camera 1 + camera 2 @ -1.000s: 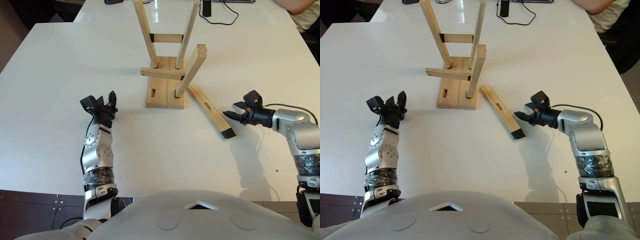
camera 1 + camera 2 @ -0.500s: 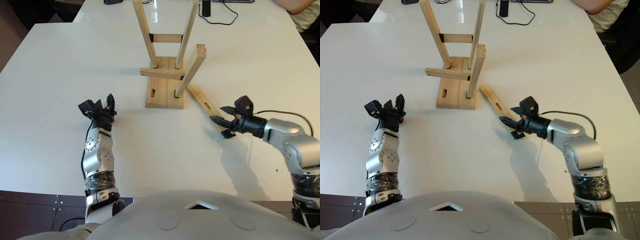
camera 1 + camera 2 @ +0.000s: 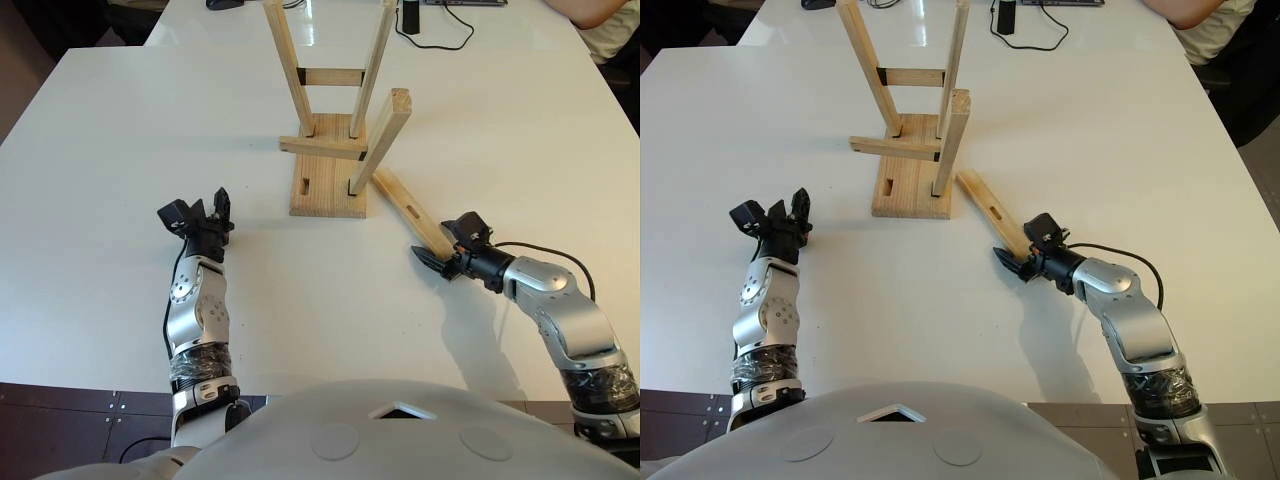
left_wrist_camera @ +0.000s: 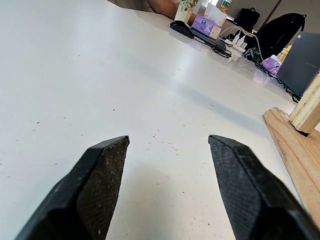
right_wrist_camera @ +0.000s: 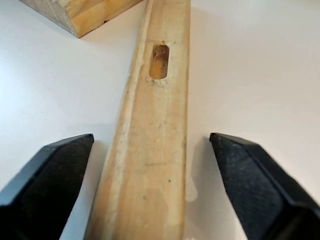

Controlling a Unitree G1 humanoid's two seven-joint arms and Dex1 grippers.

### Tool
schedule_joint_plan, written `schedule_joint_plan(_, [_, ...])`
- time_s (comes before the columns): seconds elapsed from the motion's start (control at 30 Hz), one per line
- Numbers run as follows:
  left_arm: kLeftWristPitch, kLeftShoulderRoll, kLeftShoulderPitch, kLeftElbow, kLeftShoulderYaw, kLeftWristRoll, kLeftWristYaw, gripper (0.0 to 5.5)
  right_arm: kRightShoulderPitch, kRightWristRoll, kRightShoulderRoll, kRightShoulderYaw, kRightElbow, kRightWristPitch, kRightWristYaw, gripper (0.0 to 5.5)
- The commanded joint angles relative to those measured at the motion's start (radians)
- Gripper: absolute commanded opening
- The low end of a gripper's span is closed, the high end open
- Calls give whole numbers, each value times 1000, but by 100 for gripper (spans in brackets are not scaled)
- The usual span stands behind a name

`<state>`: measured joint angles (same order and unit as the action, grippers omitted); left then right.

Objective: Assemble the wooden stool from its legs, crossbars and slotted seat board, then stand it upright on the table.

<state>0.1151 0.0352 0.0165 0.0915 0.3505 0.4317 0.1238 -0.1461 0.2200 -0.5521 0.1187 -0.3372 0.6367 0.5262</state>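
The slotted seat board [image 3: 322, 196] lies flat on the white table with three legs standing up from it. Two tall legs are joined by a crossbar [image 3: 335, 76]. The third leg [image 3: 382, 138] leans outward and holds another crossbar [image 3: 320, 148]. A loose leg [image 3: 405, 205] lies on the table right of the board. My right gripper [image 3: 438, 252] is open, with one finger on each side of that leg's [image 5: 160, 120] near end. Its fingers [image 5: 50, 180] stand apart from the wood. My left gripper [image 3: 210, 208] hovers open over bare table, left of the board [image 4: 295, 150].
A black cable and a small device [image 3: 413, 16] lie at the far edge, with a mouse [image 3: 225, 3] near them. A person's arm [image 3: 600, 10] rests at the far right corner. Wide free table lies on the left and in front.
My right gripper has swung left across the table to the loose leg's near end and now straddles it. The left gripper shifted slightly left, then held still.
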Motion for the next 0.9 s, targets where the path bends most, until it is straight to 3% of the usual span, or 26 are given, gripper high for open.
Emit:
schedule_joint_plan(0.03, [2, 9, -2, -14, 0, -10, -12, 294, -67, 31, 15, -14, 10, 104, -11, 350])
schedule_joint_plan(0.23, [14, 10, -48, -57, 38, 7, -83, 294, 5, 89, 78, -87, 6, 161, -66, 270])
schedule_joint_plan(0.43, [66, 53, -215, -60, 142, 53, -247, 294, 245, 119, 215, -183, 90, 165, -204, 204])
schedule_joint_plan(0.6, [176, 176, -496, -70, 238, 293, -218, 294, 612, 267, 292, -447, 257, 156, -339, 204])
schedule_joint_plan(0.73, [302, 241, -715, -101, 253, 549, -152, 294, 874, 637, 351, -651, 260, 189, -342, 204])
schedule_joint_plan(0.8, [393, 235, -792, -163, 205, 706, -81, 294, 880, 818, 376, -614, 129, 213, -226, 204])
schedule_joint_plan(0.9, [529, 254, -798, -314, 87, 874, 105, 340, 798, 919, 324, -484, -21, 265, -21, 204])
